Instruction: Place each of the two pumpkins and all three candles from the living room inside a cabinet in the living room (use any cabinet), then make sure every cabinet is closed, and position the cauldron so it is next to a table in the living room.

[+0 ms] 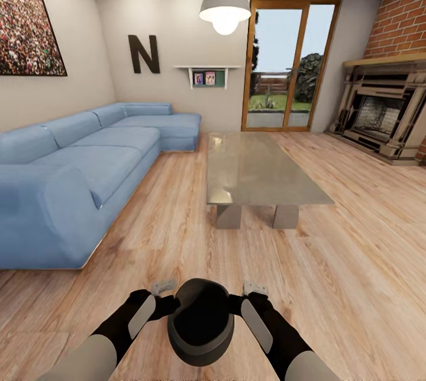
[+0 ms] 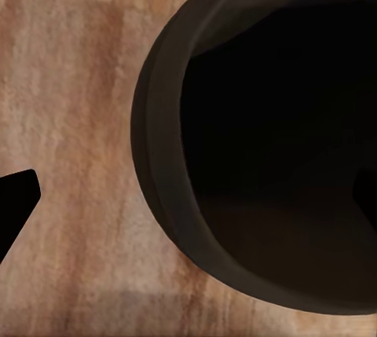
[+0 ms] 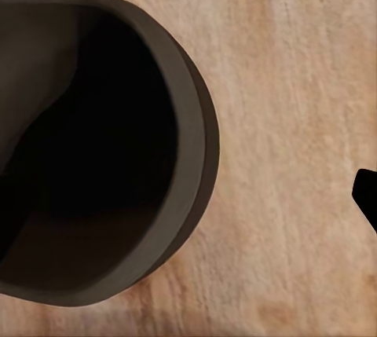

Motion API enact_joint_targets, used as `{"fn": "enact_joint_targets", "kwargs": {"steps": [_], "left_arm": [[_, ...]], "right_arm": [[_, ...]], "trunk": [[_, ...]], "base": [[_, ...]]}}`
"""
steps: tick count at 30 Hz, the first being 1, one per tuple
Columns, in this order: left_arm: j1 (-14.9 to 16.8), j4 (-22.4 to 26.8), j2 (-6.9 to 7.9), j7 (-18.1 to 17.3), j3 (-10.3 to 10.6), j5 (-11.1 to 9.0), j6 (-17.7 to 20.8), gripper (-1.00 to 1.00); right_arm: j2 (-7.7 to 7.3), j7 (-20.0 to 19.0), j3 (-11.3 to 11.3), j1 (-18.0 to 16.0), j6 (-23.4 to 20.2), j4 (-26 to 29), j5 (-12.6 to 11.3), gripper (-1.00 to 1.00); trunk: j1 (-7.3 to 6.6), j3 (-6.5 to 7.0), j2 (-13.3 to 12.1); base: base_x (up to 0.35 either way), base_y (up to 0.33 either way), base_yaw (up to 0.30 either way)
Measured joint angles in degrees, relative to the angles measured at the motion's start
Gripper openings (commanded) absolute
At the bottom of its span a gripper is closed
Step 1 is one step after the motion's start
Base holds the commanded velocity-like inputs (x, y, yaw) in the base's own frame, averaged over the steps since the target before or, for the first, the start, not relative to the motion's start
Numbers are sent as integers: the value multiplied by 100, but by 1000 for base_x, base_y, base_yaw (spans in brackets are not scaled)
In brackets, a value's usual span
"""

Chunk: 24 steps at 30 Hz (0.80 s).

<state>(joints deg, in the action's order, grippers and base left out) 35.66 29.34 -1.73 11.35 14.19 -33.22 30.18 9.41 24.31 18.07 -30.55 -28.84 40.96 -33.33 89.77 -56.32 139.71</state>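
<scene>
The black cauldron [image 1: 201, 322] is right in front of me over the wooden floor, between my two hands. My left gripper [image 1: 167, 295] is at its left rim and my right gripper [image 1: 245, 295] at its right rim. In the left wrist view the left gripper [image 2: 188, 195] straddles the cauldron [image 2: 259, 156] wall, one dark finger [image 2: 16, 203] well outside it. The right gripper [image 3: 188, 203] straddles the cauldron [image 3: 102, 141] the same way, its outer finger [image 3: 366, 195] apart from the wall. Both stand open. The grey glass-topped table [image 1: 260, 174] is ahead. Pumpkins, candles and cabinet are out of view.
A blue corner sofa [image 1: 77, 174] runs along the left wall. A stone fireplace [image 1: 384, 115] stands at the right under red brick. A glazed door [image 1: 290, 61] is in the far wall and a pendant lamp [image 1: 225, 5] hangs above the table. Wooden floor lies between me and the table.
</scene>
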Motion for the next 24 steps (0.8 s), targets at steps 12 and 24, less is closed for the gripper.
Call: {"fn": "enact_joint_targets", "kwargs": {"steps": [12,24], "left_arm": [[0,0,-6,0,0,-1,0,100],[0,0,-6,-9,4,-15,-165,100]], "right_arm": [[3,-4,-1,0,0,-2,-6,100],[3,-9,-1,0,4,-7,-5,100]], "trunk": [[201,-229,355],[213,-341,362]], "base": [[0,0,0],[0,0,0]]}}
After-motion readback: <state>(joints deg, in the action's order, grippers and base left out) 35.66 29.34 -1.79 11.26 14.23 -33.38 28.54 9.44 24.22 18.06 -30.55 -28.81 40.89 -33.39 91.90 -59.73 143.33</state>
